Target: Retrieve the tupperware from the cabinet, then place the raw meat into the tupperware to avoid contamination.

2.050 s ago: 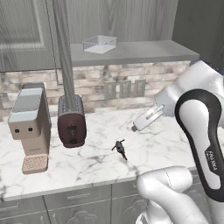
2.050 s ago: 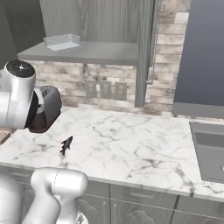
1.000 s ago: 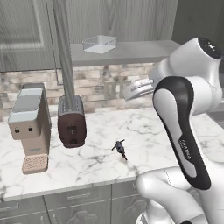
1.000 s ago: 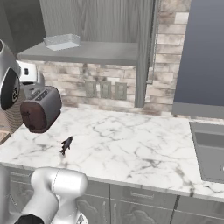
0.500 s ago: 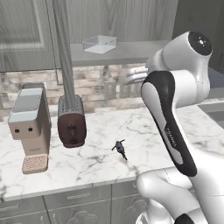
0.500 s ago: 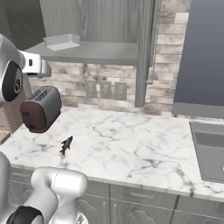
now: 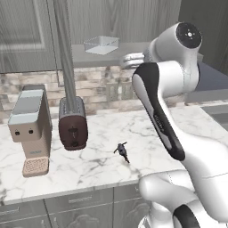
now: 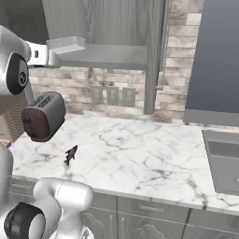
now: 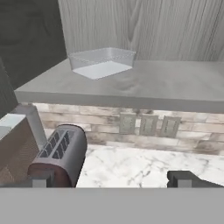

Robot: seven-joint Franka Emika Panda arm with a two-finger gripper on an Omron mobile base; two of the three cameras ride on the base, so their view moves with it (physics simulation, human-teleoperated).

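Left base view: arm has swung up from counter height; gripper now level with the cabinet shelf, right of the tupperware.
Right base view: wrist nears tupperware.
Hand view: jaws spread wide, empty; tupperware ahead. Reach under way.

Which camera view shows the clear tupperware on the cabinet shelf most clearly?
The hand view: the tupperware sits near, whole and unblocked on the shelf. The left base view shows it smaller; the right base view shows it small beside the arm.
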